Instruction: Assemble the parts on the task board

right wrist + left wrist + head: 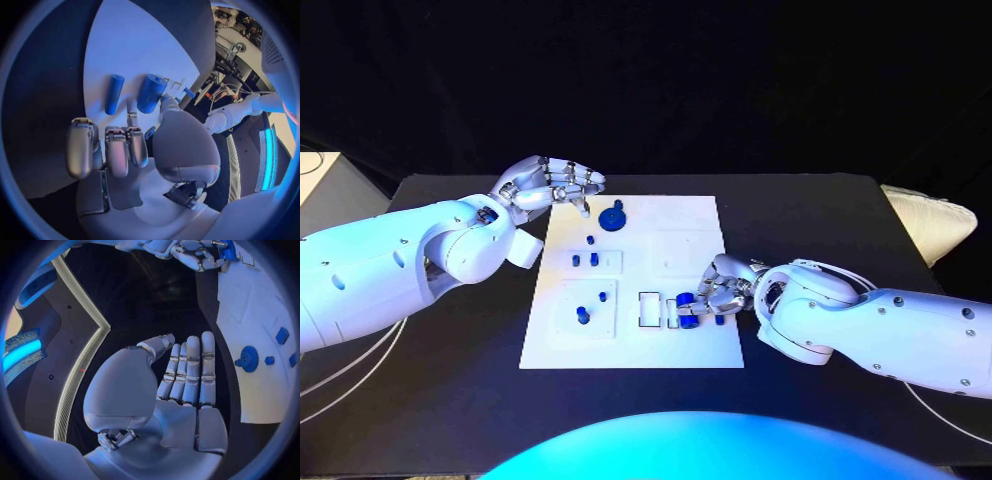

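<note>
Blue part (687, 300) in right hand (721, 290) fingers (curled), left hand (554, 186) empty

My arms are smooth white shells, rounded and bulbous near the wrists, with thin pale cables trailing beneath them. My left hand (554, 186) and right hand (718, 290) are silver metal, built of segmented fingers with dark seams between the links. Each palm is a pale, glossy plate.

White task board (689, 345); blue parts (616, 216); black table (805, 210); silver fingers (570, 182).
</note>
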Available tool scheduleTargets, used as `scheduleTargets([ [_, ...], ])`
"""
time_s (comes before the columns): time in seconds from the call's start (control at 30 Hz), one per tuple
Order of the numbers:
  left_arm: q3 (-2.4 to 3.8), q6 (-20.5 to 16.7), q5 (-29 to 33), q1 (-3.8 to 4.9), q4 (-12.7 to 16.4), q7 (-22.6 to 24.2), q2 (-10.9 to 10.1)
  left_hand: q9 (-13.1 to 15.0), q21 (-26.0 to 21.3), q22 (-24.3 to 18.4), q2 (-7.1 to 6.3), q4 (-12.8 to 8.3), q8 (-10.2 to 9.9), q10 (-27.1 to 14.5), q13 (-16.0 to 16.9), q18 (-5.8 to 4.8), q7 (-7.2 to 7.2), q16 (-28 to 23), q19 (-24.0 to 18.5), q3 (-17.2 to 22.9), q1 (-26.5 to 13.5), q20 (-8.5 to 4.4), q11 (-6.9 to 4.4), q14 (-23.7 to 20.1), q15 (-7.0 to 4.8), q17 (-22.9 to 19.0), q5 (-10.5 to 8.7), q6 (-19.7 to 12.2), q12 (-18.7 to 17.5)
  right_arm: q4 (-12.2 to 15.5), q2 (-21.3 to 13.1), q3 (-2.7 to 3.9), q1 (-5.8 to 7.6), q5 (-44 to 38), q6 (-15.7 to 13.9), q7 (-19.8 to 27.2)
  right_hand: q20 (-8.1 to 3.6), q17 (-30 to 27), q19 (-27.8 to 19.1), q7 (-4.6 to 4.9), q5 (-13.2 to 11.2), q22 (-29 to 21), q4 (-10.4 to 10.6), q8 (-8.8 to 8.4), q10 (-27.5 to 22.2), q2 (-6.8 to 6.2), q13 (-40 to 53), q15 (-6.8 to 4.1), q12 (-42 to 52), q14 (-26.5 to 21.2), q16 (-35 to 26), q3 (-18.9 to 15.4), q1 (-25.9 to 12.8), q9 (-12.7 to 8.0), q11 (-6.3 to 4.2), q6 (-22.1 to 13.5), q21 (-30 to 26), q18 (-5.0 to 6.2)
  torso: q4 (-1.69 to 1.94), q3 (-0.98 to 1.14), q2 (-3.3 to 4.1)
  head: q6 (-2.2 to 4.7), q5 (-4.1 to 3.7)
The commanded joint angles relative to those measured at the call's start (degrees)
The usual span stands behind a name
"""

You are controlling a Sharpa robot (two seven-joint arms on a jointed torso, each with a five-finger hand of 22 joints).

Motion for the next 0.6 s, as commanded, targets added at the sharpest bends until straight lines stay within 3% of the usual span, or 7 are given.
scheduleTargets([
  [0.03,0.04,1.0,0.4,0.0,0.2,0.2,0.0,0.0,-0.2,-0.1,0.24,-0.1,0.3,-0.5,0.0,0.89,-0.07,-0.1,0.2,-0.3,0.2,0.1,-0.07,-0.4,-0.1,-0.1,0.14,-0.3,0.2,-0.5,0.5,-0.16,-0.34,-2.5,1.8,-0.9,0.21,15.1,3.6,0.04,1.1,10.6,-0.2,-0.18,4.6,1.07,12.7,0.02,-0.2,6.4,0.2,0.2,2.7,0.1,-0.06,-0.6,0.3,-0.72,-0.06,0.07,0.05,0.0,0.16],
  [0.2,0.04,1.0,0.3,0.0,0.2,0.1,0.0,0.0,-0.2,-0.1,0.24,-0.1,0.3,-0.5,0.0,0.89,-0.07,-0.1,0.2,-0.3,0.2,0.1,-0.07,-0.4,-0.1,-0.1,0.14,-0.3,0.2,-0.7,0.8,-0.17,-0.47,-2.7,1.4,-0.9,0.12,15.1,3.6,-0.05,3.5,10.7,-0.6,0.05,4.6,1.89,12.7,-0.08,-0.3,6.4,0.2,2.5,8.4,0.3,-0.16,-0.8,0.3,-0.73,-0.09,0.01,-0.03,0.0,0.26],
  [0.27,0.04,1.0,0.3,0.0,0.2,0.1,0.0,-0.1,-0.2,-0.1,0.31,0.0,0.4,-0.5,-0.1,0.89,-0.08,-0.1,0.2,-0.3,0.1,0.12,-0.06,-0.4,-0.08,-0.1,0.16,-0.4,0.2,-0.6,0.7,-0.17,-0.5,-2.6,0.7,-0.7,-0.01,15.1,3.7,-0.27,3.6,10.8,-0.7,-0.03,4.6,2.12,12.8,-0.26,-0.3,6.4,0.2,5.8,11.9,0.2,-0.37,-0.6,0.4,-0.75,-0.11,-0.03,-0.05,0.0,0.29],
  [0.33,0.04,1.0,0.3,0.0,0.2,0.0,0.0,-0.1,-0.3,-0.1,0.4,0.0,0.4,-0.5,-0.1,0.9,-0.09,-0.1,0.2,-0.3,0.2,0.11,-0.08,-0.4,-0.1,-0.1,0.19,-0.4,0.2,-0.5,0.6,-0.17,-0.51,-1.7,0.0,-0.4,-0.18,15.1,3.7,-0.43,7.4,11.0,-0.3,-0.21,4.7,1.46,13.0,-0.42,-0.1,6.4,0.2,9.4,13.0,-0.2,-0.54,-0.2,0.6,-0.79,-0.09,-0.07,-0.06,0.0,0.21],
  [0.47,0.04,1.0,0.3,0.0,0.2,0.0,-0.1,-0.1,-0.3,-0.2,0.45,-0.1,0.4,-0.5,-0.1,0.91,-0.1,-0.1,0.2,-0.2,0.3,0.09,-0.09,-0.4,-0.12,-0.1,0.2,-0.4,0.3,-0.3,0.4,-0.18,-0.52,0.4,-0.5,0.0,-0.32,15.1,3.8,-0.66,10.3,11.2,-0.3,-0.09,5.0,0.09,13.4,-0.63,0.3,6.4,0.2,13.4,11.9,-0.4,-0.76,0.6,0.9,-0.85,-0.1,-0.07,-0.08,0.0,0.34],
  [0.6,0.04,1.1,0.3,0.0,0.2,-0.1,-0.1,-0.1,-0.3,-0.2,0.45,-0.1,0.4,-0.5,-0.1,0.91,-0.1,-0.1,0.2,-0.2,0.3,0.09,-0.09,-0.4,-0.12,-0.1,0.2,-0.4,0.3,0.4,0.0,-0.17,-0.5,2.4,-0.9,0.0,-0.45,15.1,3.8,-0.73,14.1,11.3,-0.5,0.09,5.1,-2.56,13.6,-0.66,0.4,6.4,0.2,19.2,10.2,-0.4,-0.84,0.9,1.0,-0.87,-0.09,-0.05,-0.03,0.0,0.25],
])
